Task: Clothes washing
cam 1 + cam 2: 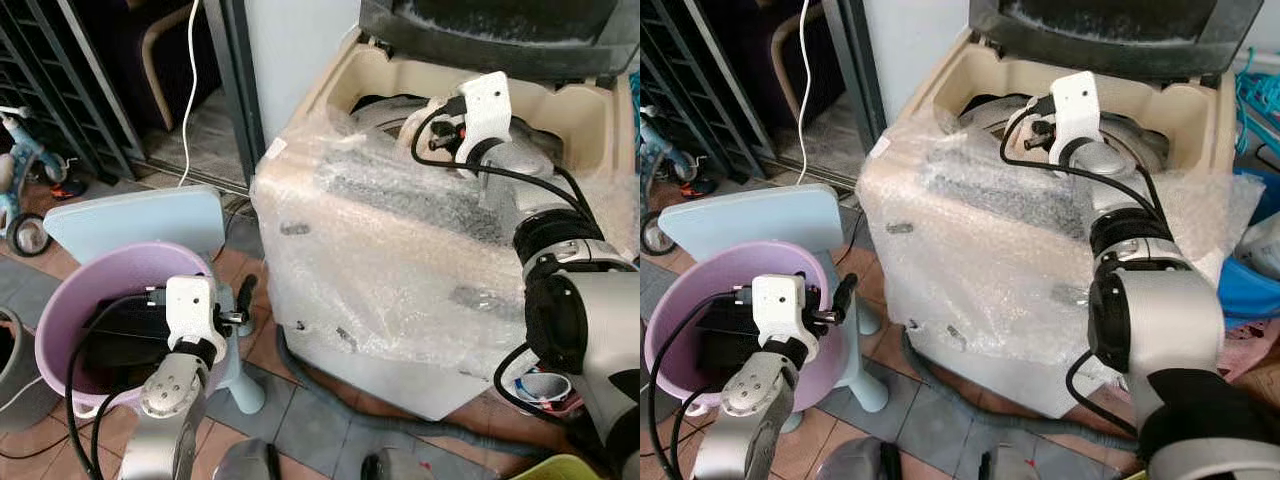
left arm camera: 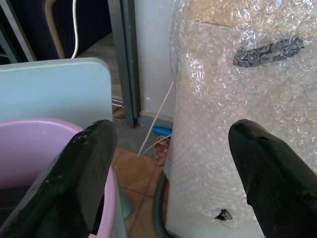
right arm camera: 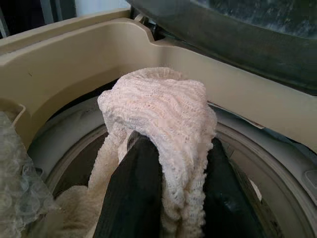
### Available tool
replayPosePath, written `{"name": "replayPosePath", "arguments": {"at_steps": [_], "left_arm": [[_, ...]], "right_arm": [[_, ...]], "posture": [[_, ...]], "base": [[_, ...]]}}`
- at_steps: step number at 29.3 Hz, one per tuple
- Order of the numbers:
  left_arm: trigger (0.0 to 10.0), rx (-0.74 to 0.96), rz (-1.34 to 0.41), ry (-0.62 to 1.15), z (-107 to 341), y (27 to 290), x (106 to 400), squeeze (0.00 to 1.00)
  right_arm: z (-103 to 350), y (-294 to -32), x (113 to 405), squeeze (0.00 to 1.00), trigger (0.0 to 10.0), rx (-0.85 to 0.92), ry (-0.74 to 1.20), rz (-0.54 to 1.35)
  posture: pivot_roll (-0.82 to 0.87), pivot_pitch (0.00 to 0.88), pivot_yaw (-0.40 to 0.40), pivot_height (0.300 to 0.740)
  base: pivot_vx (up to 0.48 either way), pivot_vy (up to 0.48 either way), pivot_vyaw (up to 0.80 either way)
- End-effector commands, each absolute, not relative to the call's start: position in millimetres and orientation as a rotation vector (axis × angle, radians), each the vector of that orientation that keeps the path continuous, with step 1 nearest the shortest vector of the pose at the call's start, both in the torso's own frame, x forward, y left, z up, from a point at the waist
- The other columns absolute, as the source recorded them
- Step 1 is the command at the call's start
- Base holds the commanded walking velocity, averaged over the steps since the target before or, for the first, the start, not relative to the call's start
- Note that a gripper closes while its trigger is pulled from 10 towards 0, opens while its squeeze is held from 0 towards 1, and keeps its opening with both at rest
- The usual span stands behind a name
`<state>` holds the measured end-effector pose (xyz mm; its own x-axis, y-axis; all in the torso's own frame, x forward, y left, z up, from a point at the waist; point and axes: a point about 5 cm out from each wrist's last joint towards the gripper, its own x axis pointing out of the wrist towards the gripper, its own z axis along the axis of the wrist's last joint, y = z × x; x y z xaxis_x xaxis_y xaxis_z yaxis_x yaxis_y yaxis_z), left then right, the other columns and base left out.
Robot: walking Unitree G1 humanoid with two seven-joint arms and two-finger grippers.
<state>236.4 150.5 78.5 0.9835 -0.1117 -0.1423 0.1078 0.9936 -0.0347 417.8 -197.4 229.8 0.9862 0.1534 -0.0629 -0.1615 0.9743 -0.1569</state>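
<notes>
Right wrist view: the right hand [image 3: 171,188] grips a cream knitted cloth [image 3: 158,119] between its fingers, above the washing machine [image 1: 400,250] drum. Beside the machine, the left hand [image 2: 173,168] hangs released over the purple basin [image 1: 70,300].
</notes>
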Motion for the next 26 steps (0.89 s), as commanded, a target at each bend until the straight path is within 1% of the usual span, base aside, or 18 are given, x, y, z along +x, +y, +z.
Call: {"name": "replayPosePath", "arguments": {"at_steps": [1, 2, 4, 7, 12, 13, 14, 15, 16, 17, 18, 21, 22, 23, 26], "left_arm": [[10.0, -0.022, -0.119, 0.143, 81, 150, 237, 0.0], [10.0, -0.022, -0.12, 0.143, 81, 149, 237, 0.0], [10.0, -0.02, -0.126, 0.143, 81, 150, 239, 0.0], [10.0, -0.016, -0.142, 0.146, 81, 149, 241, 0.0], [10.0, -0.016, -0.149, 0.145, 82, 148, 243, 0.0], [10.0, -0.016, -0.147, 0.144, 82, 149, 243, 0.0], [10.0, -0.016, -0.147, 0.144, 82, 149, 243, 0.0], [10.0, -0.015, -0.145, 0.143, 82, 149, 243, 0.0], [10.0, -0.015, -0.142, 0.143, 82, 149, 243, 0.0], [10.0, -0.016, -0.141, 0.142, 82, 150, 243, 0.0], [10.0, -0.019, -0.137, 0.139, 82, 150, 243, 0.0], [10.0, -0.026, -0.127, 0.134, 82, 149, 243, 0.0], [10.0, -0.028, -0.118, 0.133, 83, 149, 243, 0.0], [10.0, -0.028, -0.117, 0.132, 83, 149, 243, 0.0], [10.0, -0.021, -0.113, 0.136, 82, 149, 244, 0.0]], "right_arm": [[251, -195, 418, 1.0, 10.0, -0.14, -0.074, 0.216], [255, -195, 417, 1.0, 10.0, -0.132, -0.11, 0.24], [258, -192, 410, 1.0, 10.0, -0.188, -0.188, 0.328], [239, -189, 402, 1.0, 10.0, -0.21, -0.111, 0.437], [247, -190, 390, 1.0, 10.0, -0.22, -0.183, 0.507], [254, -191, 382, 1.0, 10.0, -0.268, -0.262, 0.5], [254, -191, 382, 1.0, 10.0, -0.268, -0.262, 0.5], [257, -191, 371, 1.0, 10.0, -0.306, -0.335, 0.482], [259, -191, 367, 1.0, 10.0, -0.319, -0.361, 0.469], [258, -192, 361, 1.0, 10.0, -0.323, -0.391, 0.433], [254, -194, 348, 1.0, 10.0, -0.331, -0.441, 0.36], [239, -190, 326, 1.0, 10.0, -0.352, -0.482, 0.292], [224, -187, 311, 1.0, 10.0, -0.34, -0.468, 0.211], [219, -186, 306, 1.0, 10.0, -0.34, -0.462, 0.184], [200, -174, 285, 1.0, 10.0, -0.38, -0.451, 0.15]], "posture": [[-0.01, 0.099, 0.03, 0.74], [-0.01, 0.099, 0.03, 0.74], [-0.02, 0.098, 0.039, 0.74], [-0.03, 0.098, 0.047, 0.74], [-0.03, 0.094, 0.049, 0.74], [-0.04, 0.091, 0.047, 0.74], [-0.04, 0.091, 0.047, 0.74], [-0.04, 0.09, 0.045, 0.74], [-0.04, 0.089, 0.044, 0.74], [-0.05, 0.088, 0.041, 0.74], [-0.05, 0.088, 0.04, 0.74], [-0.05, 0.09, 0.039, 0.74], [-0.06, 0.091, 0.04, 0.74], [-0.06, 0.091, 0.04, 0.74], [-0.07, 0.096, 0.051, 0.74]], "base": [[0.0, 0.0, 0.0], [0.0, 0.0, 0.0], [0.0, 0.0, 0.0], [0.0, 0.0, 0.0], [0.0, 0.0, 0.0], [0.0, 0.0, 0.0], [0.0, 0.0, 0.0], [0.0, 0.0, 0.0], [0.0, 0.0, 0.0], [0.0, 0.0, 0.0], [0.0, 0.0, 0.0], [0.0, 0.0, 0.0], [0.0, 0.0, 0.0], [0.0, 0.0, 0.0], [0.0, 0.0, 0.0]]}}
